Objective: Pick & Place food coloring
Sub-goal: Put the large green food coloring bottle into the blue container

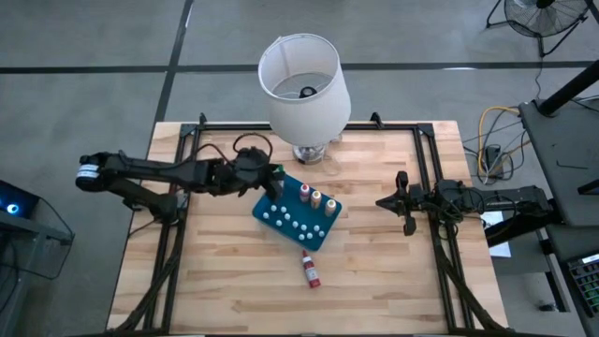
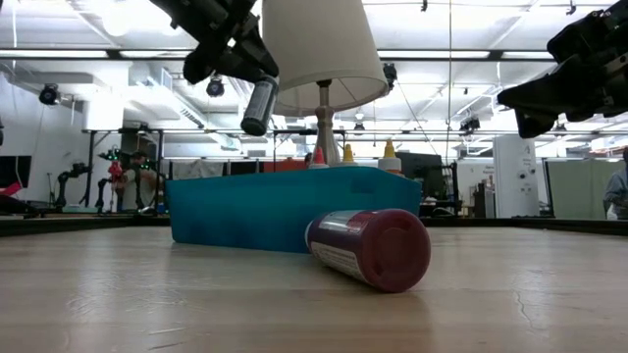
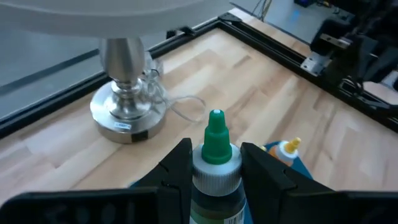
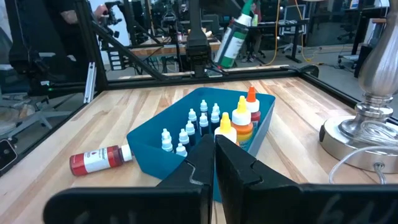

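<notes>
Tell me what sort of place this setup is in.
Likely a robotics lab or workshop: a bare concrete floor, cables beside the wooden table, and other robot rigs under an open ceiling with strip lights.

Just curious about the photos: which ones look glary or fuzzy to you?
Low view: ceiling lights glare brightly, and the red bottle lying close to the lens looks soft. Left wrist view: the green bottle in the left claw is sharp, with the lamp base slightly blurred. High view: evenly lit, faint shadows.

Bright overhead ceiling lights [image 2: 128, 20]; soft shadows; blurry close foreground.
</notes>
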You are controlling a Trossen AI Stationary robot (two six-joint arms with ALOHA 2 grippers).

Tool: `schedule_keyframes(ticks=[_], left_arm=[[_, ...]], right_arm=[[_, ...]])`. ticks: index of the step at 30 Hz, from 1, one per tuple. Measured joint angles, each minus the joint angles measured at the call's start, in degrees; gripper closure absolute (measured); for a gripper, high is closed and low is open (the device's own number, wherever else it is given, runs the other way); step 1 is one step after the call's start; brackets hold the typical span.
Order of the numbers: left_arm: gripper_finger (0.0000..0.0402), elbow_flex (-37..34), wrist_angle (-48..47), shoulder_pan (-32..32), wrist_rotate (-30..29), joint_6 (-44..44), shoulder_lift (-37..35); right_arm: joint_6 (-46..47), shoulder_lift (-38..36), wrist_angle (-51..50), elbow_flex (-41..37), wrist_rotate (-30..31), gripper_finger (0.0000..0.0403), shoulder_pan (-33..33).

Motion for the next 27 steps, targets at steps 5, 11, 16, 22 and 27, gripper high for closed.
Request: schedule_keyframes(ticks=[5, 11, 16, 22, 27], left_arm=[[0.0316, -1.3, 0.6, -3.5, -2.8, -2.7, -0.3], [0.0316, -3.1, 0.7, -6.0, -6.7, -4.3, -1.3], [0.0316, -6.0, 4.5, -6.6, -8.8, -4.2, -2.3], [0.0316, -11.0, 12.0, -7.5, -9.1, -4.2, -2.2], [0.0316, -13.9, 14.8, -7.4, -11.8, -4.0, -2.1]], right_arm=[[0.0, 0.0, 0.0, 0.0, 0.0, 0.0394, 0.0], [0.0, 0.0, 0.0, 0.0, 0.0, 0.0394, 0.0], [0.0, 0.0, 0.0, 0.0, 0.0, 0.0394, 0.0], [0.0, 0.0, 0.0, 0.0, 0.0, 0.0394, 0.0], [0.0, 0.0, 0.0, 0.0, 0.0, 0.0394, 0.0]])
